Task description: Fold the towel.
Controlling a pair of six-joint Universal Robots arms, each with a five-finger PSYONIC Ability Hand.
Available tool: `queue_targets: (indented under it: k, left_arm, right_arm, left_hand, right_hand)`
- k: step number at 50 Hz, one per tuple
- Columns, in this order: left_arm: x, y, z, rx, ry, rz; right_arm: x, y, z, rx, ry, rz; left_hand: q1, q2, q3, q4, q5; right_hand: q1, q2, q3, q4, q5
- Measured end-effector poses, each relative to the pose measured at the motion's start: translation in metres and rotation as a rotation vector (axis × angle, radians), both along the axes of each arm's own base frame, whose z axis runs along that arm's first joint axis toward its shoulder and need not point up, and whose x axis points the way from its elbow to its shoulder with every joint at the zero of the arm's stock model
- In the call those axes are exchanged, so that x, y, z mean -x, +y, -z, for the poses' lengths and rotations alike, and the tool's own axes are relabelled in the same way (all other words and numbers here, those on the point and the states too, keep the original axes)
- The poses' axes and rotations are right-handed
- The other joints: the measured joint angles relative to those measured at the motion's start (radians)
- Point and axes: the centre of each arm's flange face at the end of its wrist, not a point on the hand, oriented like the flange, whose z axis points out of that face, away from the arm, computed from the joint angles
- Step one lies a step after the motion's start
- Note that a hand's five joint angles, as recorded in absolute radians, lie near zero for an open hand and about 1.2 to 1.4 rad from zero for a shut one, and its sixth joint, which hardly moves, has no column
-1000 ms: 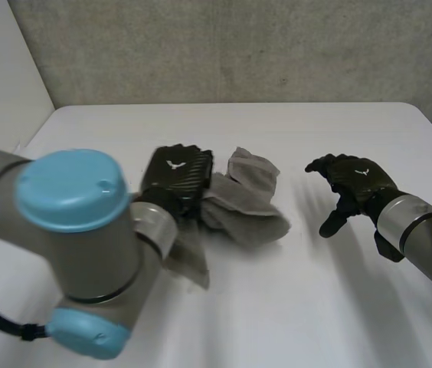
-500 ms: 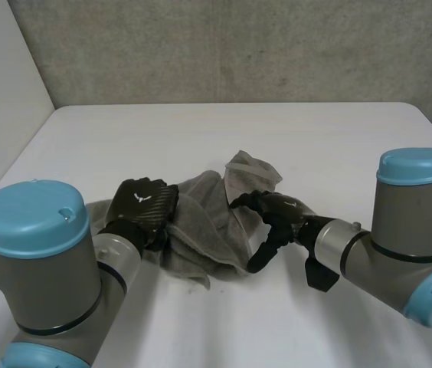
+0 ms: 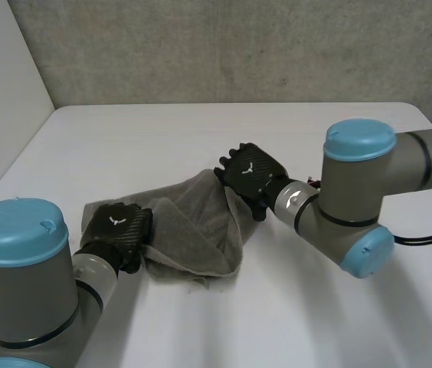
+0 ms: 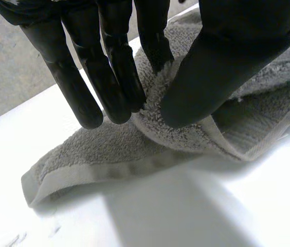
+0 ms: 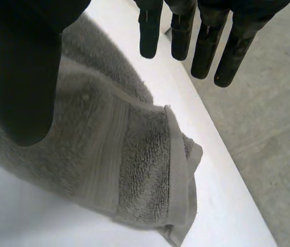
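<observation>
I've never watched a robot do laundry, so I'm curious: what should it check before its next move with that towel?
1. Left hand grips the towel: ok, thumb and fingers pinch a fold near one end.
2. Right hand grips it: not ok, fingers straight and open above a hemmed corner.
3. Towel lies flat: not ok, bunched and creased.
4. Towel wholly on the table: ok.
5. Which corner the left hand has: cannot tell.

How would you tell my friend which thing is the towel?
Find the white table. Near its middle lies the towel, between the left hand and the right hand. It is the only soft thing: grey, fluffy, crumpled, with a flat woven border.
</observation>
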Motion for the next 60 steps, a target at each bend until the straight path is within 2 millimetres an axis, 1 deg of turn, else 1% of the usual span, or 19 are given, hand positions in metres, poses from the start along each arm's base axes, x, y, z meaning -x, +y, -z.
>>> queue_targets:
  k: [10,13,15,17,19,23,26,29,30,35,36,37,40,43,46,49,50,54,60]
  left_arm:
    - [-0.005,-0.002,0.003,-0.011,-0.006,-0.017]
    - [-0.006,-0.004,0.006,-0.017,-0.007,-0.022]
    - [-0.006,-0.004,0.007,-0.018,-0.007,-0.021]
    - [-0.004,-0.008,0.01,-0.015,0.0,-0.009]
    - [-0.002,-0.01,0.01,-0.01,0.005,-0.005]
    - [0.007,-0.033,-0.004,0.081,0.059,0.002]
    - [0.014,-0.061,-0.032,0.205,0.117,-0.012]
    - [0.016,-0.091,-0.071,0.355,0.164,-0.037]
    - [0.016,-0.11,-0.102,0.466,0.194,-0.056]
    - [0.013,-0.133,-0.162,0.667,0.245,-0.087]
    - [0.01,-0.141,-0.205,0.807,0.285,-0.106]
    - [0.009,-0.143,-0.222,0.863,0.303,-0.112]
    - [0.009,-0.143,-0.238,0.916,0.32,-0.11]
    - [0.012,-0.142,-0.227,0.886,0.304,-0.088]
    - [0.015,-0.139,-0.195,0.797,0.263,-0.056]
    - [0.017,-0.13,-0.136,0.634,0.191,-0.009]
    - [0.017,-0.13,-0.136,0.634,0.191,-0.009]
    - [0.01,-0.104,-0.051,0.385,0.092,0.042]
    - [-0.007,-0.068,0.019,0.138,-0.007,0.06]
  right_arm:
    - [-0.012,-0.01,0.037,0.104,0.133,-0.06]
    - [-0.017,-0.016,0.048,0.133,0.157,-0.075]
    - [-0.017,-0.017,0.048,0.138,0.157,-0.075]
    - [-0.022,-0.023,0.046,0.17,0.143,-0.074]
    - [-0.024,-0.025,0.043,0.189,0.132,-0.069]
    - [-0.035,-0.044,0.011,0.341,0.042,-0.013]
    - [-0.04,-0.063,-0.035,0.516,-0.068,0.088]
    - [-0.039,-0.076,-0.085,0.666,-0.189,0.195]
    - [-0.035,-0.08,-0.119,0.747,-0.278,0.261]
    - [-0.024,-0.079,-0.17,0.841,-0.431,0.347]
    - [-0.015,-0.074,-0.2,0.878,-0.534,0.386]
    - [-0.011,-0.071,-0.209,0.877,-0.568,0.391]
    - [-0.005,-0.062,-0.213,0.845,-0.592,0.38]
    - [0.0,-0.051,-0.2,0.779,-0.565,0.348]
    - [0.004,-0.04,-0.173,0.693,-0.498,0.316]
    - [0.011,-0.026,-0.129,0.557,-0.378,0.296]
    - [0.011,-0.026,-0.129,0.557,-0.378,0.296]
    - [0.028,-0.003,-0.063,0.314,-0.164,0.29]
    - [0.059,0.028,-0.003,0.0,0.09,0.304]
  left_hand:
    - [0.072,0.091,0.094,0.094,0.087]
    - [0.093,0.123,0.127,0.127,0.116]
    - [0.095,0.124,0.128,0.129,0.119]
    - [0.095,0.128,0.132,0.131,0.119]
    - [0.095,0.128,0.132,0.131,0.119]
    - [0.097,0.129,0.133,0.134,0.123]
    - [0.1,0.13,0.133,0.134,0.123]
    - [0.1,0.13,0.134,0.134,0.124]
    - [0.1,0.131,0.134,0.134,0.124]
    - [0.1,0.132,0.134,0.134,0.126]
    - [0.1,0.132,0.134,0.134,0.128]
    - [0.1,0.132,0.134,0.134,0.129]
    - [0.101,0.132,0.134,0.134,0.129]
    - [0.101,0.132,0.134,0.134,0.129]
    - [0.101,0.132,0.134,0.134,0.129]
    - [0.101,0.132,0.134,0.134,0.129]
    - [0.101,0.132,0.134,0.134,0.129]
    - [0.101,0.132,0.134,0.134,0.129]
    - [0.101,0.132,0.134,0.135,0.129]
  right_hand:
    - [0.131,0.134,0.133,0.138,0.115]
    - [0.4,0.479,0.445,0.448,0.409]
    - [0.4,0.479,0.445,0.448,0.409]
    - [0.688,0.857,0.837,0.843,0.782]
    - [0.688,0.857,0.837,0.843,0.782]
    - [0.692,0.883,0.876,0.891,0.82]
    - [0.692,0.883,0.879,0.891,0.823]
    - [0.692,0.883,0.879,0.891,0.825]
    - [0.692,0.883,0.879,0.891,0.826]
    - [0.696,0.883,0.879,0.891,0.829]
    - [0.698,0.883,0.879,0.891,0.837]
    - [0.698,0.883,0.88,0.891,0.838]
    - [0.698,0.883,0.886,0.891,0.843]
    - [0.698,0.884,0.886,0.891,0.844]
    - [0.698,0.888,0.886,0.895,0.845]
    - [0.698,0.888,0.886,0.895,0.845]
    - [0.698,0.888,0.886,0.895,0.845]
    - [0.698,0.888,0.886,0.895,0.845]
    - [0.698,0.888,0.886,0.895,0.845]
